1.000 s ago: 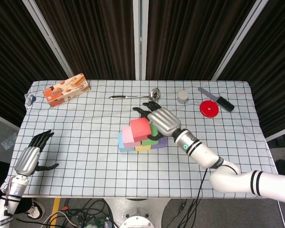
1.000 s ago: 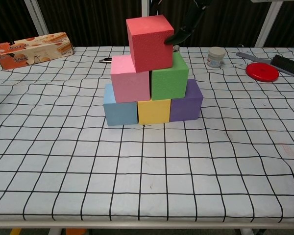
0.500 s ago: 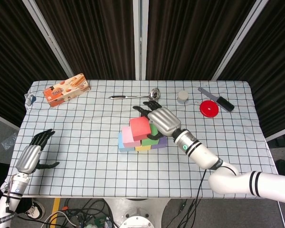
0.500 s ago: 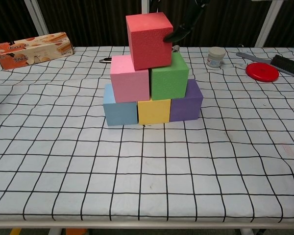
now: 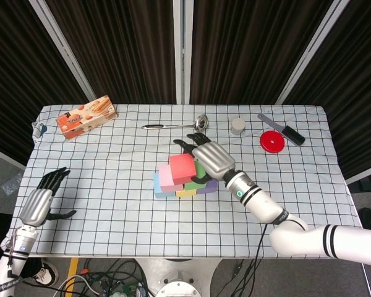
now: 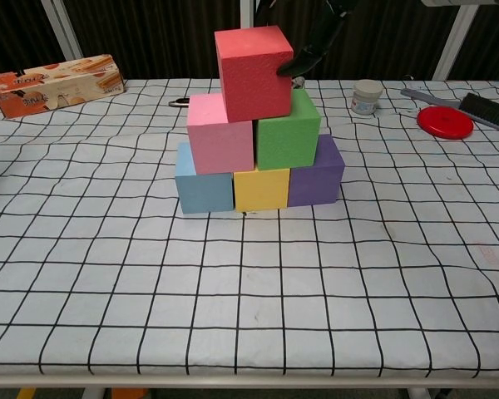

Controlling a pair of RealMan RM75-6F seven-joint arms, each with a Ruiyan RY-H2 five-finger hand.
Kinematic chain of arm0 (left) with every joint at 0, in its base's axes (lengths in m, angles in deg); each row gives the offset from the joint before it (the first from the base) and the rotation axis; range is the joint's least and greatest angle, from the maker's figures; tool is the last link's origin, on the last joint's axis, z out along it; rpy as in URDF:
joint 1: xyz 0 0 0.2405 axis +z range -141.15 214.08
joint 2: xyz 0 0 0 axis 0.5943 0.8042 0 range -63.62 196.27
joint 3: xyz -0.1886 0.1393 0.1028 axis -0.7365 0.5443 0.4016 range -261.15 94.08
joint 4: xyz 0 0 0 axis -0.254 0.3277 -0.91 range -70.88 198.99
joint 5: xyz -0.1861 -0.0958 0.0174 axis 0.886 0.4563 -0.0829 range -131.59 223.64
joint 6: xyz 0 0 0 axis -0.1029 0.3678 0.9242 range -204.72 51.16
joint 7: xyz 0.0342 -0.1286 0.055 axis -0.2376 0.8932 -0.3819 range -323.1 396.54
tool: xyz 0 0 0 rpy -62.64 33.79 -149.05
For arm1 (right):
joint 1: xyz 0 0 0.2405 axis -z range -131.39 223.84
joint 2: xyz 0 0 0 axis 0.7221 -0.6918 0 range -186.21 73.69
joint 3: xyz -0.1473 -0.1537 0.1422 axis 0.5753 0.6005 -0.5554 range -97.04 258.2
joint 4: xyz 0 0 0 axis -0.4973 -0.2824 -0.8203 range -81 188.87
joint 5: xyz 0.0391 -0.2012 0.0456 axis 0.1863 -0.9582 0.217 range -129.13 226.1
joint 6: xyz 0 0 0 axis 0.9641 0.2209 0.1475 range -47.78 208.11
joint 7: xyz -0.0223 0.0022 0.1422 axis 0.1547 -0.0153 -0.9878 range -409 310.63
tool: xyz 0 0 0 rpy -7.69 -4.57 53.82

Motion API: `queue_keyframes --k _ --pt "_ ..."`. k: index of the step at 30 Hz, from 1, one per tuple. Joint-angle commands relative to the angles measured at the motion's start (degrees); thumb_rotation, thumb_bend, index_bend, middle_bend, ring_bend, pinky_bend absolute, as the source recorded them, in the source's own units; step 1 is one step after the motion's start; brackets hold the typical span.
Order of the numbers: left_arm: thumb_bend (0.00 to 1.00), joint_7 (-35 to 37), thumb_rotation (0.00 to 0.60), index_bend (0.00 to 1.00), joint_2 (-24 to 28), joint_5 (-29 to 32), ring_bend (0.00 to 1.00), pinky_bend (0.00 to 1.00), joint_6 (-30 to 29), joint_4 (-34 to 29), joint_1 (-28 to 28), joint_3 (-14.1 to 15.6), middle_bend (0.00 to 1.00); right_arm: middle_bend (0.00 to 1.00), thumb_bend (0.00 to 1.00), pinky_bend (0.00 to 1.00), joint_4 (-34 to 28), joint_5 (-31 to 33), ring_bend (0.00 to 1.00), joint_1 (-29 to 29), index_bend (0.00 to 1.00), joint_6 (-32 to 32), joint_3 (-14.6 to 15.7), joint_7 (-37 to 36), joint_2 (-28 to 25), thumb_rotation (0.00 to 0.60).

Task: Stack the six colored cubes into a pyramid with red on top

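well, the right hand (image 5: 209, 156) touches the red cube (image 6: 253, 72), fingers spread (real grip unclear); a snagging fingertip could topple it off pink cube (image 6: 221, 133) and green cube (image 6: 288, 130).

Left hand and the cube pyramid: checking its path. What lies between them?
Only bare checkered cloth, in the head view, between the left hand and the blue cube.

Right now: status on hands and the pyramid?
Right hand touching red cube atop pyramid. Left hand open, idle at table edge. Nothing obstructing.
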Motion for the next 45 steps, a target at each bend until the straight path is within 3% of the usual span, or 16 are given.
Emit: queue_keyframes --k 1,17,26,45 --pt "0.00 0.0 0.600 0.08 0.0 0.0 0.00 0.04 -0.1 0.0 0.1 0.0 0.03 0.45 0.30 0.00 -0.1 0.2 0.01 -0.1 0.00 -0.2 0.1 0.2 0.0 0.600" --pt "0.00 -0.2 0.600 0.08 0.1 -0.1 0.00 0.04 -0.4 -0.2 0.3 0.3 0.03 0.45 0.30 0.00 -0.9 1.6 0.01 -0.4 0.00 -2.2 0.4 1.3 0.2 0.600" --pt "0.00 0.3 0.600 0.07 0.2 -0.1 0.00 0.04 -0.3 -0.2 0.5 0.5 0.03 0.46 0.30 0.00 -2.9 5.7 0.02 -0.8 0.00 -5.3 0.5 4.0 0.9 0.600" --pt "0.00 1.5 0.600 0.08 0.6 -0.3 0.00 0.04 0.1 -0.3 0.4 0.7 0.03 0.46 0.31 0.00 -4.9 12.8 0.03 -3.4 0.00 -5.4 0.5 7.3 0.2 0.600"
